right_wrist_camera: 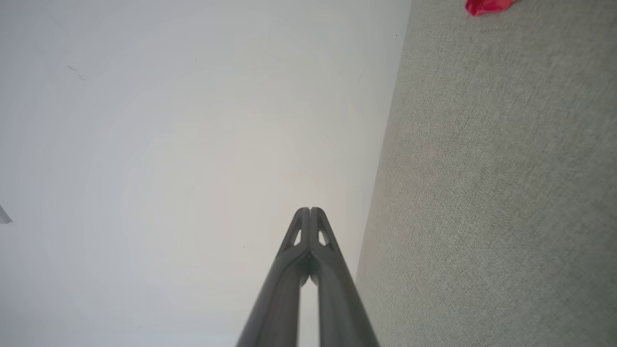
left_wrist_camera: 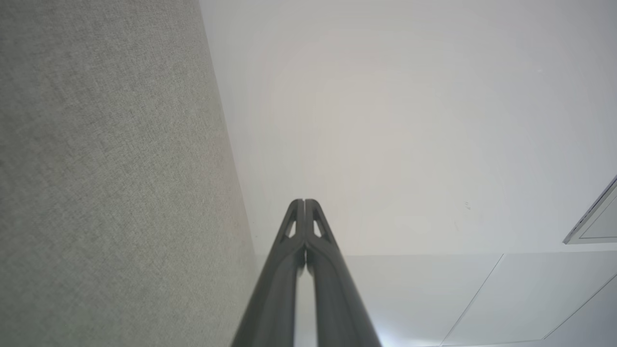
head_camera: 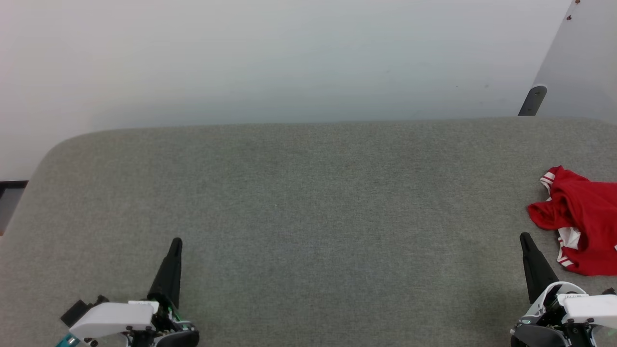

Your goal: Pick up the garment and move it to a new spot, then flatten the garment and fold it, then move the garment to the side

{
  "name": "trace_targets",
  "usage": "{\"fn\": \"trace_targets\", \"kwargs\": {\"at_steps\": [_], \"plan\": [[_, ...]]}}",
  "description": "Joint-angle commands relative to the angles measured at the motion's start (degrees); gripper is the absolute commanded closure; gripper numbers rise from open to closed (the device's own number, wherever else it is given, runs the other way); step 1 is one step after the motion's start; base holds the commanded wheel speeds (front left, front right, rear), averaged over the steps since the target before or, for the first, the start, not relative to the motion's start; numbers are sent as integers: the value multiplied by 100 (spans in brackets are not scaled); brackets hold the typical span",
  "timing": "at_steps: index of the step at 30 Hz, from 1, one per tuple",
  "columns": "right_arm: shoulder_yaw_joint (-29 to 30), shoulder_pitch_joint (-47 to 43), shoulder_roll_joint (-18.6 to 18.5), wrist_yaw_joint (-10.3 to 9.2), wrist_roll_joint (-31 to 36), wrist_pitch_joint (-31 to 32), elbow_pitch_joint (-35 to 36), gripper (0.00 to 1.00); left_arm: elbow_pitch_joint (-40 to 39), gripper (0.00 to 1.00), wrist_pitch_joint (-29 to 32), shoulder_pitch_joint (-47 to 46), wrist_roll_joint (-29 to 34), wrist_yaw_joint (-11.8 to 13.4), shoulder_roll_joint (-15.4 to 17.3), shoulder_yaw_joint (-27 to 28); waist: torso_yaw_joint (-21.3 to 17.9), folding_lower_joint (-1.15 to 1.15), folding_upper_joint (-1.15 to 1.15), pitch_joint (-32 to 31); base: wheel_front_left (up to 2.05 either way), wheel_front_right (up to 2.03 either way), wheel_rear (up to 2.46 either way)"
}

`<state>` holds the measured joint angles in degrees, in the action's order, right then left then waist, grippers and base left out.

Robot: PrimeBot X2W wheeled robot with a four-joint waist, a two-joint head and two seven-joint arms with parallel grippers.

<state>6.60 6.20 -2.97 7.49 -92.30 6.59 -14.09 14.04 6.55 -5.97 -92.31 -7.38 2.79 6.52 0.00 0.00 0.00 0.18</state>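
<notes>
The garment (head_camera: 581, 219), red with red-and-white striped trim, lies crumpled at the right edge of the grey fabric surface (head_camera: 308, 202), partly cut off by the frame. A red scrap of the garment (right_wrist_camera: 487, 6) peeks in at the top of the right wrist view. My right gripper (head_camera: 524, 237) is shut and empty, its tip just left of and below the garment, apart from it. My left gripper (head_camera: 176, 241) is shut and empty at the lower left, far from the garment. Both wrist views show the fingertips pressed together: left gripper (left_wrist_camera: 304, 201), right gripper (right_wrist_camera: 310, 209).
The grey surface has a rounded far-left corner and ends at a pale wall (head_camera: 289, 58). A grey slanted post (head_camera: 532, 100) rises behind the far right edge. A dark strip (head_camera: 12, 185) shows at the far left, beyond the surface.
</notes>
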Motion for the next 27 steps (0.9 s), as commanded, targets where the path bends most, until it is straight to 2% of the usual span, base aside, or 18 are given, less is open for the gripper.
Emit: {"fn": "trace_targets", "kwargs": {"at_steps": [1,27], "plan": [[-2,21,22,0,-19,14,12,100,6,100,20,-59,-16,-20,-1,15,0,0,0,0,0,0,0],[-3,21,21,1,-20,13,12,100,5,100,19,-58,-17,-20,-1,14,0,0,0,0,0,0,0]]}}
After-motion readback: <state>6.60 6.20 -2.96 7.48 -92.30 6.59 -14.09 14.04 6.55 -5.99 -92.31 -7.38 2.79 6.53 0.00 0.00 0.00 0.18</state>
